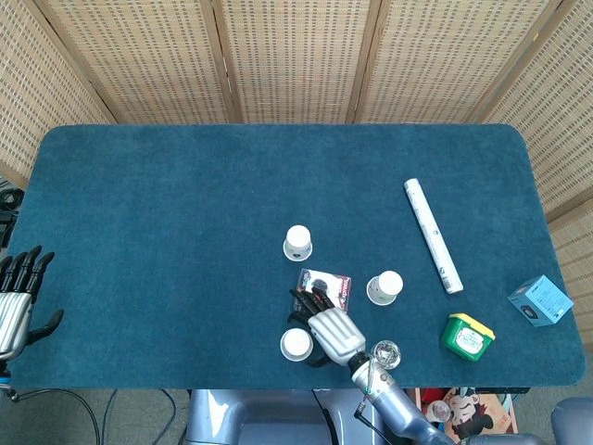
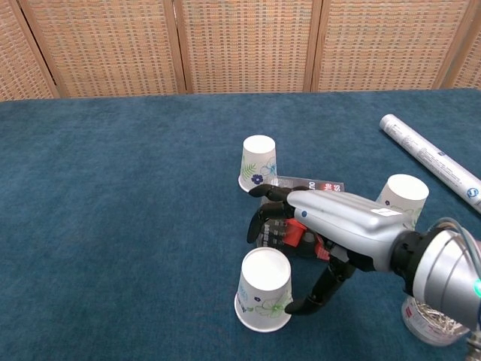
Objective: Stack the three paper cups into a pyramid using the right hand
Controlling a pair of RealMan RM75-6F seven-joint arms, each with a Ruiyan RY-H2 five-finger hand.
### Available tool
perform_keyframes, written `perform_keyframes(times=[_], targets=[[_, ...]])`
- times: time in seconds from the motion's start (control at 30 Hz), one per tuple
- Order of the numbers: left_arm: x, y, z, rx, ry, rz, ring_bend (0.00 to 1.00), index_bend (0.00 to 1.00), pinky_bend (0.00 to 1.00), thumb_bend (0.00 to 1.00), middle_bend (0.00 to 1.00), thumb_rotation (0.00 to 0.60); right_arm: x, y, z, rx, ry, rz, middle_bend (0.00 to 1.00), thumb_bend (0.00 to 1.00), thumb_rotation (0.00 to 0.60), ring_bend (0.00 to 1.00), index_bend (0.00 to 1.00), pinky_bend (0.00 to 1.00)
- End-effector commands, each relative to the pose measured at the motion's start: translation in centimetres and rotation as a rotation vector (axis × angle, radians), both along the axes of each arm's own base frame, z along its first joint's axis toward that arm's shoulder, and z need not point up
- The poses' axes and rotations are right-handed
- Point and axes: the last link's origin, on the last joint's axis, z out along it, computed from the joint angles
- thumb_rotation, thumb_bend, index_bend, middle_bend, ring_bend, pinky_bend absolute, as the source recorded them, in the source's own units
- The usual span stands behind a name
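Note:
Three white paper cups with leaf prints stand upside down on the blue table. One cup [image 1: 297,243] [image 2: 258,163] is at the middle, one cup [image 1: 384,287] [image 2: 402,197] is further right, and the nearest cup [image 1: 296,345] [image 2: 263,299] is by the front edge. My right hand [image 1: 329,329] [image 2: 331,226] hovers just right of the nearest cup with its fingers spread and holds nothing. Its thumb reaches down to that cup's base rim; I cannot tell whether it touches. My left hand [image 1: 18,301] hangs open at the table's far left edge.
A red and white packet [image 1: 326,281] [image 2: 308,188] lies flat under my right hand's fingers. A white paper roll [image 1: 432,235] [image 2: 428,154], a green tub [image 1: 467,336], a blue box [image 1: 540,300] and a glass jar [image 1: 385,354] [image 2: 430,316] sit to the right.

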Motion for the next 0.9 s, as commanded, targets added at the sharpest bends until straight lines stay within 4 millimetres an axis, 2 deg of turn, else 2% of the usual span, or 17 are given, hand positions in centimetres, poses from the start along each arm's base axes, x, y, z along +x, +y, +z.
perform_keyframes(times=[0.03, 0.37, 0.6, 0.9], targets=[[0.0, 0.0, 0.0, -0.001, 0.001, -0.001, 0.00, 0.00, 0.00, 0.31, 0.00, 0.600, 0.0, 0.1, -0.1, -0.002, -0.007, 0.000, 0.00, 0.04, 0.600, 0.00, 0.37, 0.00], [0.0, 0.0, 0.0, -0.003, -0.001, 0.000, 0.00, 0.00, 0.00, 0.31, 0.00, 0.600, -0.1, 0.2, -0.3, -0.013, -0.019, -0.011, 0.00, 0.04, 0.600, 0.00, 0.47, 0.00], [0.0, 0.1, -0.1, -0.005, -0.002, -0.001, 0.00, 0.00, 0.00, 0.31, 0.00, 0.600, 0.2, 0.3, -0.3, -0.020, -0.028, -0.006, 0.00, 0.04, 0.600, 0.00, 0.51, 0.00], [0.0, 0.0, -0.1, -0.003, -0.002, -0.001, 0.00, 0.00, 0.00, 0.31, 0.00, 0.600, 1.4, 0.2, 1.8, -0.067, -0.016, 0.034, 0.00, 0.04, 0.600, 0.00, 0.54, 0.00]])
